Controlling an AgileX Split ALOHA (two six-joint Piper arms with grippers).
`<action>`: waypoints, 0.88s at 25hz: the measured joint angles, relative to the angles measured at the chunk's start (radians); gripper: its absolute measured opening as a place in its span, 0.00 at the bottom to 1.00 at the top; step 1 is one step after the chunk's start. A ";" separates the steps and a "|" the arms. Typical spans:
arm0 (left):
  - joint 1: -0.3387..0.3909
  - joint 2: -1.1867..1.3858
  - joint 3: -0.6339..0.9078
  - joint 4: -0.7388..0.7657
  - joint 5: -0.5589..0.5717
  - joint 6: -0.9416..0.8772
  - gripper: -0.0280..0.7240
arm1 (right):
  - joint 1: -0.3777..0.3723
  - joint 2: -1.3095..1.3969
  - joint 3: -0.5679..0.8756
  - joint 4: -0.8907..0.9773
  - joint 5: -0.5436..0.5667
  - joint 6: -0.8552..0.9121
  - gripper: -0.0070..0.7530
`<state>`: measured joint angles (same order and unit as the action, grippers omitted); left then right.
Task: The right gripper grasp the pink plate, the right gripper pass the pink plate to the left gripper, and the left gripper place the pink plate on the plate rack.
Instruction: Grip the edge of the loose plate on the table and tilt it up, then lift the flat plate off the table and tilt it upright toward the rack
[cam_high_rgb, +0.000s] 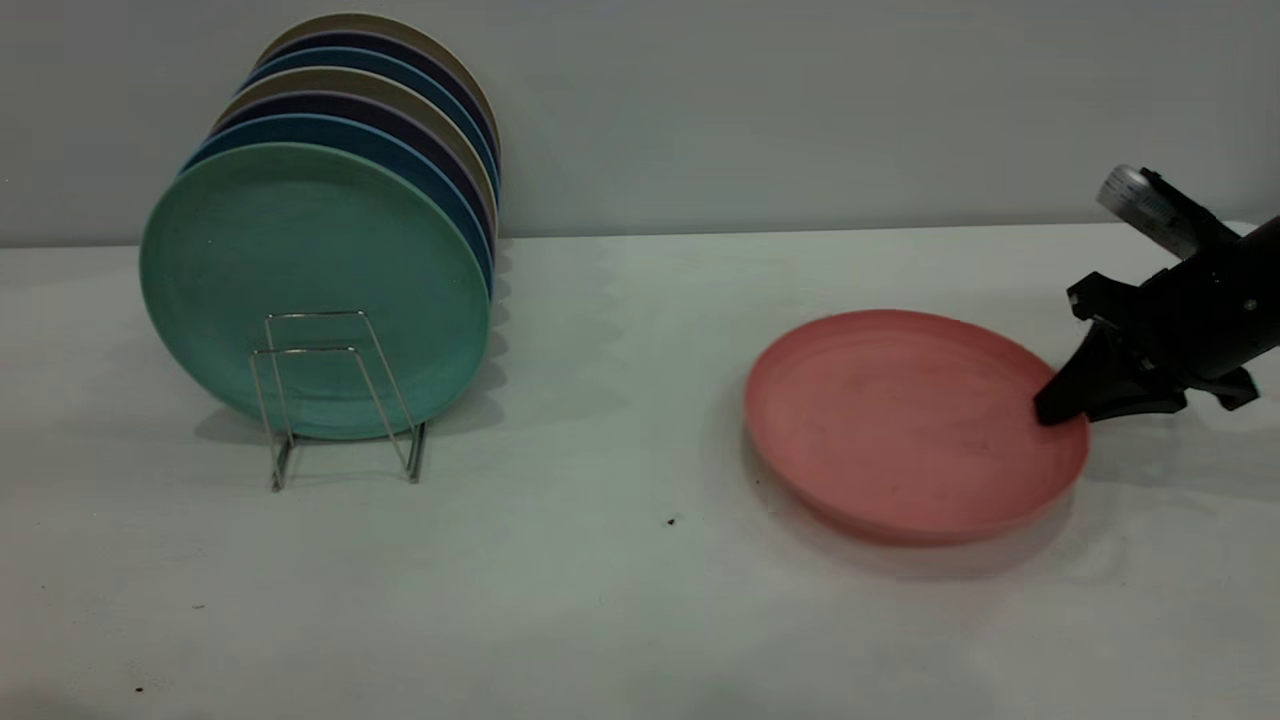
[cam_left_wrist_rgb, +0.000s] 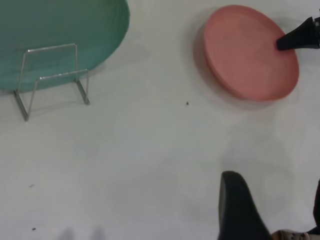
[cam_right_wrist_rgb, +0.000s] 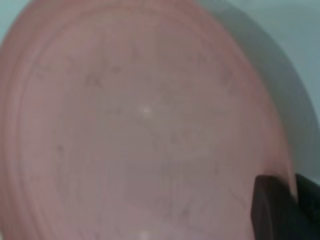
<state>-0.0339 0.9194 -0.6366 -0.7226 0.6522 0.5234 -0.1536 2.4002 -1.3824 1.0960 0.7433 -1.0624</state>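
Right hand (cam_right_wrist_rgb: 280, 207) straddles pink plate (cam_right_wrist_rgb: 145, 125) rim, seen close.

Right gripper (cam_high_rgb: 1062, 408): we see a matte black body that narrows to tapered wedge jaws.
Right arm housing: we log a black, round-sectioned barrel with angular black brackets and one small pale dot on its side.
Right camera module (cam_high_rgb: 1140, 205): we note a silver-grey, ribbed cylinder.
Left gripper (cam_left_wrist_rgb: 272, 210): we record one black, smooth, rounded, tapering finger (cam_left_wrist_rgb: 237, 207), with a small tan patch at its base.
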 joint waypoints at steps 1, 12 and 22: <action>0.000 0.015 0.000 -0.009 0.000 0.006 0.57 | 0.000 0.000 0.000 0.006 0.035 -0.022 0.02; 0.000 0.286 0.000 -0.317 -0.015 0.294 0.57 | 0.036 -0.006 0.000 0.174 0.232 -0.129 0.02; 0.000 0.539 -0.007 -0.685 -0.084 0.626 0.57 | 0.156 -0.076 0.000 0.203 0.257 -0.151 0.02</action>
<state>-0.0339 1.4581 -0.6439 -1.4081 0.5680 1.1493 0.0024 2.3246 -1.3824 1.2991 1.0005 -1.2136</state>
